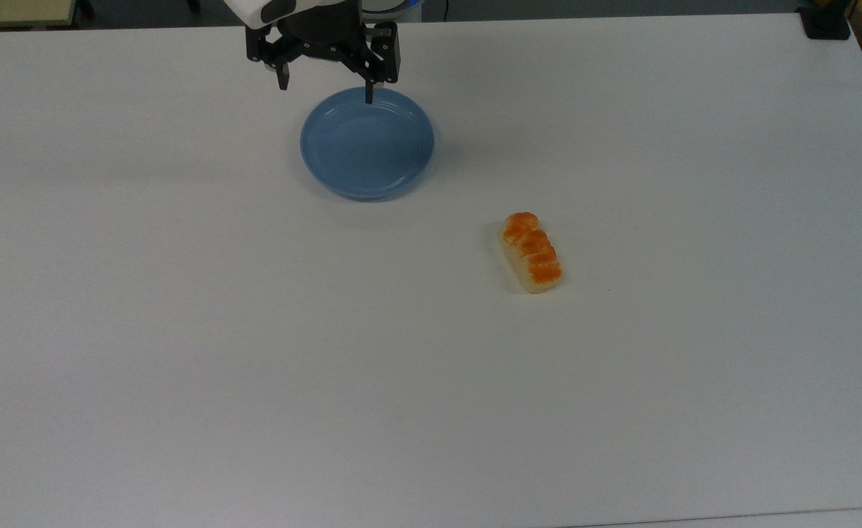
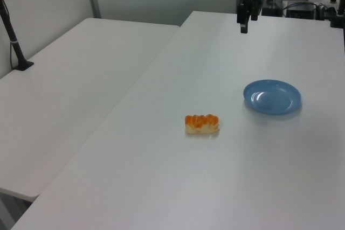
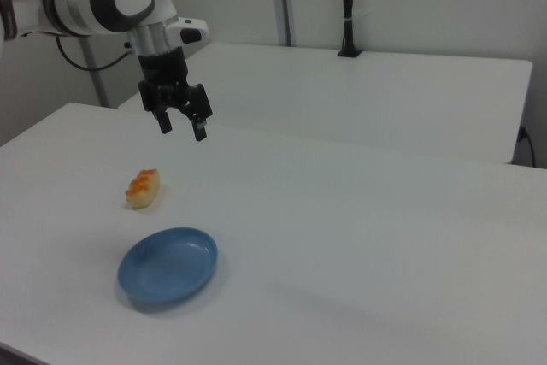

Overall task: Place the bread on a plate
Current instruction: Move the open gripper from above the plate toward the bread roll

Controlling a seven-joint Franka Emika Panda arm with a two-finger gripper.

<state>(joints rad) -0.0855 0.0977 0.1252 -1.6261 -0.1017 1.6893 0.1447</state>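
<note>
Task not begun. Bread point(image 1: 531, 252) on table, well apart from empty plate point(image 1: 367, 142). Gripper point(image 1: 326, 81) raised above plate's far rim, fingers apart, holding nothing. Pickup and placement both outstanding.

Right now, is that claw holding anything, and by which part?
Nothing. The claw hangs open and empty above the table; the bread lies untouched beside the blue plate.

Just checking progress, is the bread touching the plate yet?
Apart. In the top view the bread lies on bare table, with white tabletop plainly between it and the plate.
</note>
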